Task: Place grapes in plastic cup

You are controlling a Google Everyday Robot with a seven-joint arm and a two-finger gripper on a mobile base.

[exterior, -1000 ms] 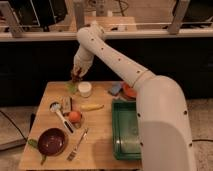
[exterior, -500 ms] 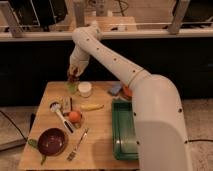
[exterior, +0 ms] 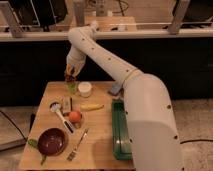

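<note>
My gripper (exterior: 70, 76) hangs at the back left of the wooden table (exterior: 100, 125), pointing down. It is shut on the grapes (exterior: 70, 79), a small dark purplish-brown clump between the fingertips. The grapes hang just above the mouth of the pale green plastic cup (exterior: 72, 88), which stands upright right below the gripper. A white cup (exterior: 85, 89) stands beside the green cup, on its right.
A banana (exterior: 92, 106), an orange fruit (exterior: 75, 116), a white-headed brush (exterior: 60, 114), a dark red bowl (exterior: 52, 141) and a fork (exterior: 77, 145) lie on the table. A green tray (exterior: 120, 135) lies along its right side. My arm reaches over from the right.
The gripper has moved a little to the left with the grapes. It now hangs right over the green cup.
</note>
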